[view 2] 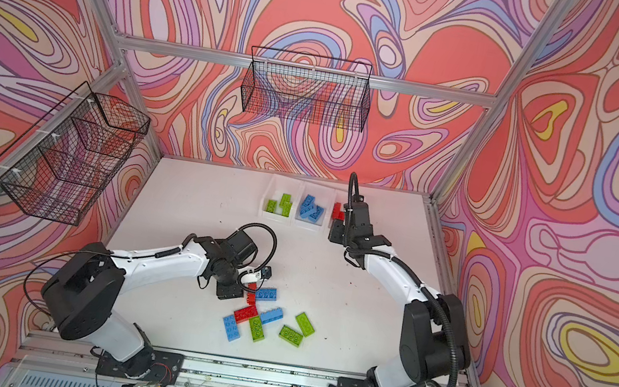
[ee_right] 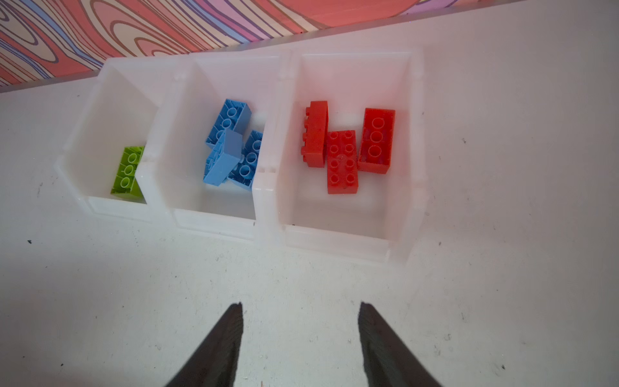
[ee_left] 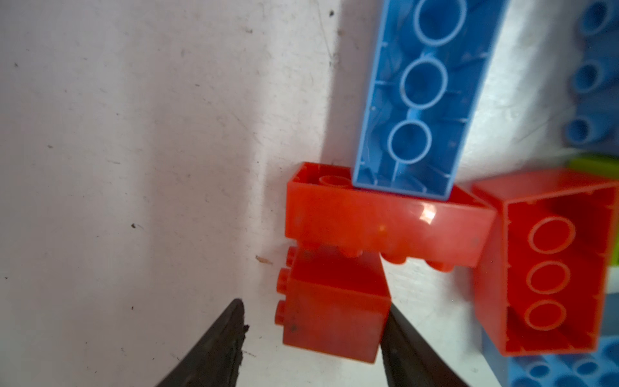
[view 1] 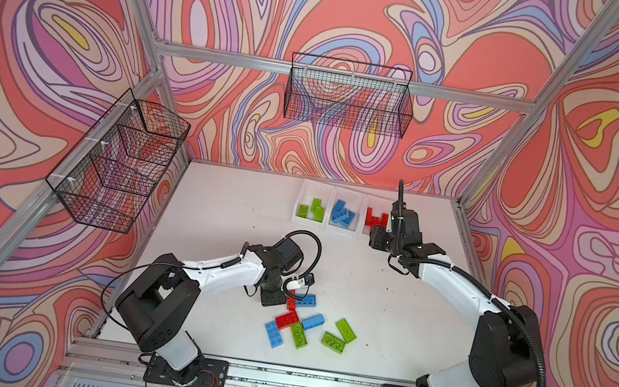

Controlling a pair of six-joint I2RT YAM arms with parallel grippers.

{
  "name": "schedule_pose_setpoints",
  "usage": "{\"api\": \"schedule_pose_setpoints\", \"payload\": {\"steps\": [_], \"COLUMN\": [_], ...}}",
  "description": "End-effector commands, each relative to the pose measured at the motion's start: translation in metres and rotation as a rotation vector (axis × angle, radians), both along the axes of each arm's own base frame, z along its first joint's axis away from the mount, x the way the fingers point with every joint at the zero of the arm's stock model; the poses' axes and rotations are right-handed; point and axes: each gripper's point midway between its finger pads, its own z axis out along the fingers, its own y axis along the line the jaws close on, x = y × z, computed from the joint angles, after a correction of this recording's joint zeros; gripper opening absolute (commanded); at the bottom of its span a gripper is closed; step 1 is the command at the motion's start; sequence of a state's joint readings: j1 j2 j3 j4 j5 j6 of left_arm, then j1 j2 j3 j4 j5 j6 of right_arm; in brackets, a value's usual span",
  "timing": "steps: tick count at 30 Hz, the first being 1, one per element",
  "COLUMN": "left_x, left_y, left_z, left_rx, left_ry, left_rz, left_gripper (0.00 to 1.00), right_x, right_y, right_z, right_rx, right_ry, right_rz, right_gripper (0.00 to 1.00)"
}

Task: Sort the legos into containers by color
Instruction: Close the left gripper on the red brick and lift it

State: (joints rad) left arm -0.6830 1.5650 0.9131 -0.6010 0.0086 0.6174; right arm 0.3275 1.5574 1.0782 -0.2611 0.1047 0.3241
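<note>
My left gripper [ee_left: 315, 306] stands open over the loose pile. A red lego [ee_left: 335, 311] lies between its fingers, touching one finger [ee_left: 412, 348] and clear of the other. A second red lego [ee_left: 385, 221] lies just past it, under the end of a blue one [ee_left: 418, 97]. In both top views the pile [view 1: 310, 325] holds red, blue and green legos. Three joined white containers [ee_right: 214, 221] hold green [ee_right: 129, 171], blue [ee_right: 231, 144] and red [ee_right: 345, 150] legos, sorted by color. My right gripper [ee_right: 300, 306] hangs open and empty before the red container [ee_right: 335, 234].
A black wire basket [view 1: 348, 99] hangs on the back wall and another [view 1: 119, 164] on the left wall. Aluminium frame rails [view 1: 295, 377] edge the white table [view 1: 221, 206]. The right arm [view 1: 454, 276] reaches toward the containers at the back right.
</note>
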Motion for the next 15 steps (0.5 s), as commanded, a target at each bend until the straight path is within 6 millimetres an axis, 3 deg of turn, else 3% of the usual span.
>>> {"api": "schedule_pose_setpoints", "payload": {"steps": [1,10,15], "left_x": [0.001,-0.007,-0.007], "left_y": [0.001,-0.007,-0.011], "left_z": [-0.002,-0.012,-0.015], "left_rx": [0.014,-0.004,-0.009], "left_ry": [-0.002,0.077,0.106], "left_rz": [-0.012,-0.014,-0.012], "left_gripper": [0.70,0.72,0.62], "right_x": [0.000,0.002,0.002], "right_y": [-0.003,-0.001,-0.001], "right_z": [0.011,0.011,0.012], "right_rx": [0.012,0.015,0.012], "right_ry": [-0.028,-0.028,-0.031], "right_rz": [-0.009,-0.004,-0.003], "right_gripper": [0.59,0.58,0.58]}}
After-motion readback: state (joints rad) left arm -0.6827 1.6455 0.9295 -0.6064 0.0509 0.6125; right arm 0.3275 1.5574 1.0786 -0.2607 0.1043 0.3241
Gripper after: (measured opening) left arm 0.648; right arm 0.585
